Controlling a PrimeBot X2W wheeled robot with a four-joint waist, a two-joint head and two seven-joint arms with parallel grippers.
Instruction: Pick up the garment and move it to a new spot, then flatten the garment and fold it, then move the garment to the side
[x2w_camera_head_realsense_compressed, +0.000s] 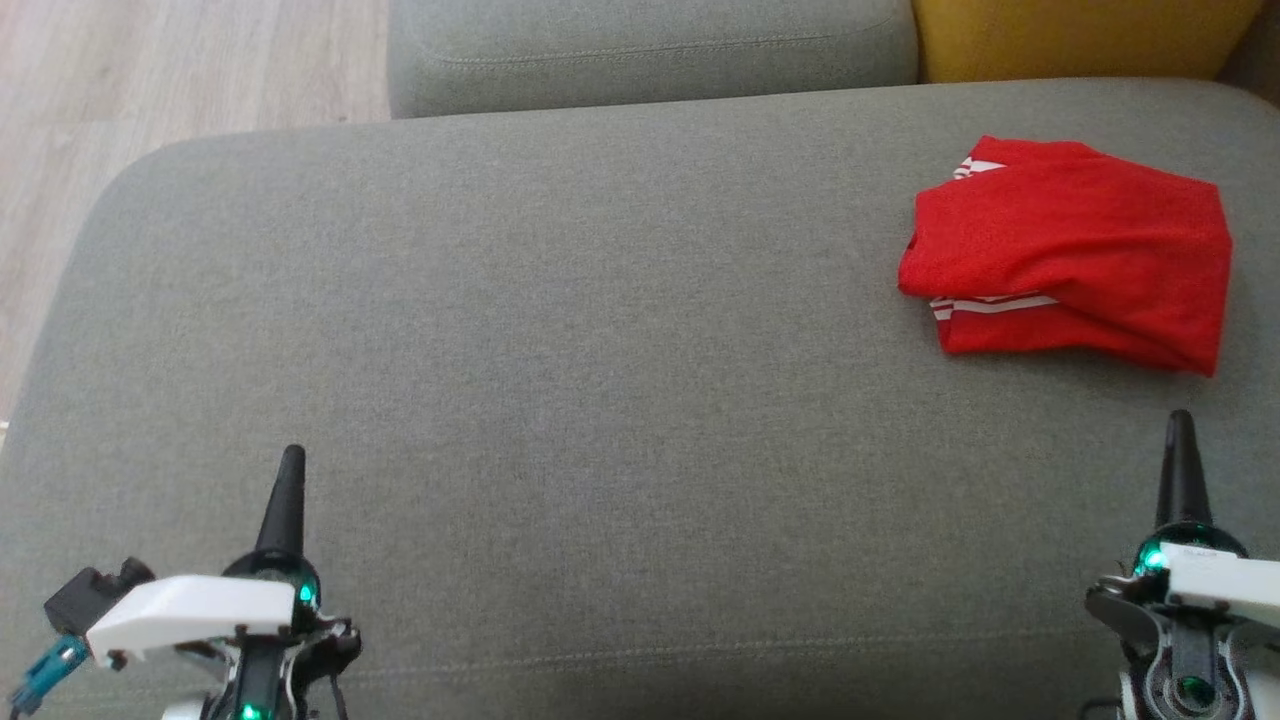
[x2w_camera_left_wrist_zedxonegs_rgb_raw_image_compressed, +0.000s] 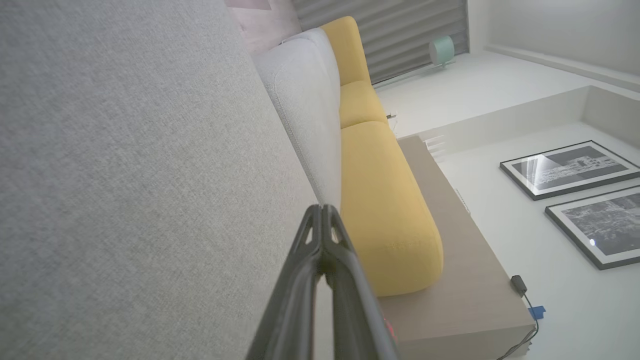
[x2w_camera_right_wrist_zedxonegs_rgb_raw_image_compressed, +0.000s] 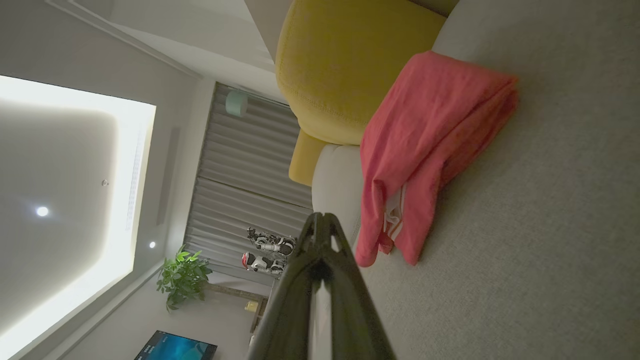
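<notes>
Left gripper had its two dark tapered fingers pressed together with nothing in them, and right gripper was the same, tips squeezed tight. Red garment, folded into a soft rumpled block with white stripes peeking out, sat at the far right of the grey woven seat, just ahead of the right gripper and not touching it. Right wrist view caught its layered edge up close, plus a leafy plant. Left wrist view instead got the rounded yellow cushion and two framed pictures.
</notes>
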